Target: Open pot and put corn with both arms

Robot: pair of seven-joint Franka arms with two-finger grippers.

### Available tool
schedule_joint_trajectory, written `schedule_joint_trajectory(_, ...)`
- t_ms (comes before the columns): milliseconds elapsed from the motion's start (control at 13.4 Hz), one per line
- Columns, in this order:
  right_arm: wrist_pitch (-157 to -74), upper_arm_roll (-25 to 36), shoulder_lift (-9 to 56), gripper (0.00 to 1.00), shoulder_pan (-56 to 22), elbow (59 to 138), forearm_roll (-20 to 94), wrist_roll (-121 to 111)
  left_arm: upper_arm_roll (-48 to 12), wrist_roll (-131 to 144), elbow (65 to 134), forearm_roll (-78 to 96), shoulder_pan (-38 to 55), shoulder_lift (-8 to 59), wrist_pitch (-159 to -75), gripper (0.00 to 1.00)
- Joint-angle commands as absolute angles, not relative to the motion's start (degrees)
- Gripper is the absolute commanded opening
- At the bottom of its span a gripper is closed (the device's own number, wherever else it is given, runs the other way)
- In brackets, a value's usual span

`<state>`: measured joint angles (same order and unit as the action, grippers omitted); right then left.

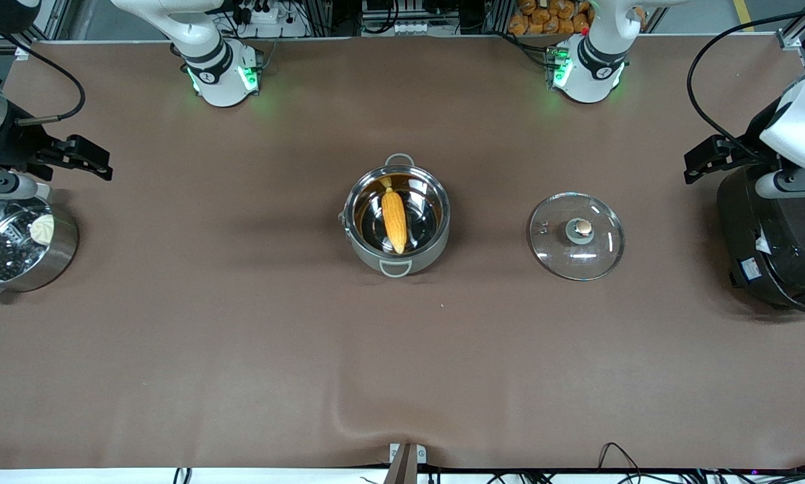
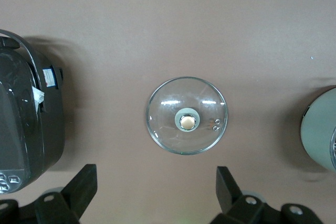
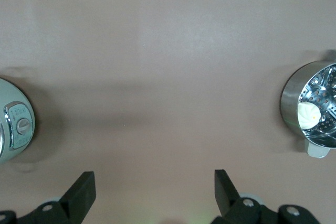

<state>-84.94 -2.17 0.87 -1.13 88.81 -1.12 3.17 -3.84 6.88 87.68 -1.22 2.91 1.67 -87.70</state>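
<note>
Nearest the front camera the brown tabletop point(image 1: 174, 376) lies bare; then comes the row of things. One stainless-steel pot point(image 1: 397, 220) sits mid-tabletop, roughly midway between the two pincers and well apart from both, open, with the one corn cob point(image 1: 394, 220) lying inside on its bottom, stem end toward the arm bases. One glass lid point(image 1: 576, 235), copper-coloured knob point(image 1: 582, 227) up, rests flat on the tabletop beside the pot, toward the left arm's end, and shows whole in the left wrist view just ahead of that pincer's fingers point(image 2: 81, 184). One perforated steamer pot point(image 1: 19, 249) holding one white bun point(image 1: 41, 228) stands below the right pincer point(image 1: 93, 161); one black rice cooker point(image 1: 775, 235) stands below the left pincer point(image 1: 701, 161). Two arms, two green-lit bases farthest from the camera. Both pincers hang spread and empty: the right one over the tabletop at its own end beside the steamer pot, the left one over the edge of the rice cooker at its own end. Judgement: lid off and corn in the pot, so both named steps look done; the arms appear parked. If anything remains it is only holding clear; re-lidding, were it wanted, would call for the left pincer to drop onto the knob, square and centred.
</note>
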Motion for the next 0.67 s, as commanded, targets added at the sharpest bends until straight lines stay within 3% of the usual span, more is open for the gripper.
schedule_joint_trajectory(0, -85.0, -2.4, 0.5, 1.0, -1.1, 89.1, -0.4, 4.1, -4.4, 5.6, 85.4, -0.7, 2.2, 3.0, -86.1, 1.0)
schedule_joint_trajectory(596, -84.8, -2.4, 0.4, 1.0, -1.1, 89.1, -0.4, 4.1, -4.6, 6.2, 84.9, -0.8, 2.2, 3.4, -85.2, 1.0)
